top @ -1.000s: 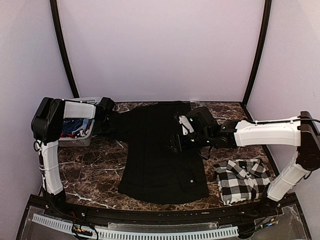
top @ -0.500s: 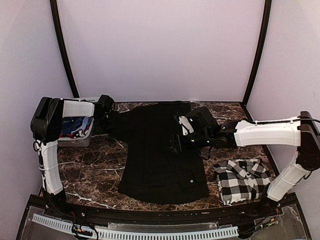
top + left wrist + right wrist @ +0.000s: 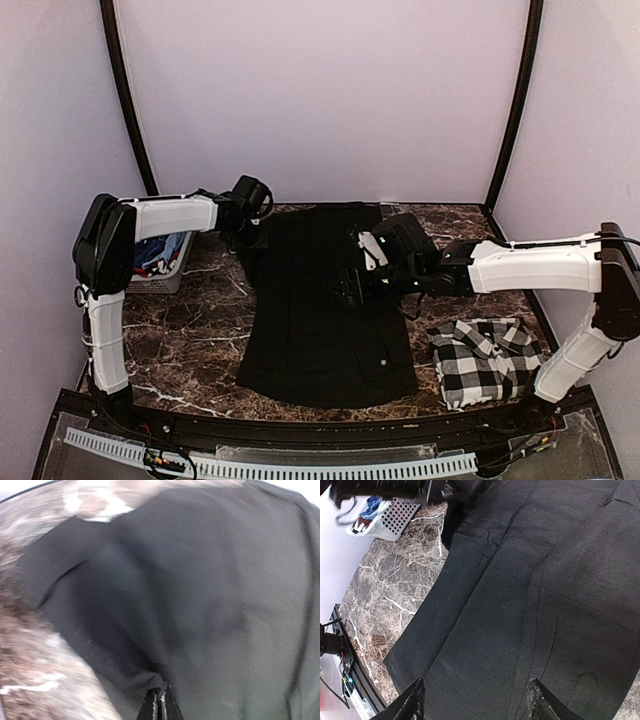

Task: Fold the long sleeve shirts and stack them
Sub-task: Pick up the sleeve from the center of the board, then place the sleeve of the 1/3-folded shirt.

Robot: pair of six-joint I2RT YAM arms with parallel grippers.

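**Top view:** black shirt (image 3: 325, 300) lay flat mid-table (image 3: 180, 340), collar twd far edge. Checked shirt (image 3: 482, 360) sat folded at near-right corner, apart from it. Basket (image 3: 160, 270) far left, w/ clothes inside. Left gripper (image 3: 250, 236) was at black shirt's far-left edge; right gripper (image 3: 352, 285) over its middle.

**Left wrist:** fingers (image 3: 152, 707) were pinched tight on a fold of black cloth.

**Right wrist:** jaws stood wide, nothing betw. them, above shirt front.

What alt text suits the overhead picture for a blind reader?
A black shirt lies spread on a marble table; the left gripper is shut on its far left edge, the right gripper open over its middle. A checked shirt lies near right, a basket far left.
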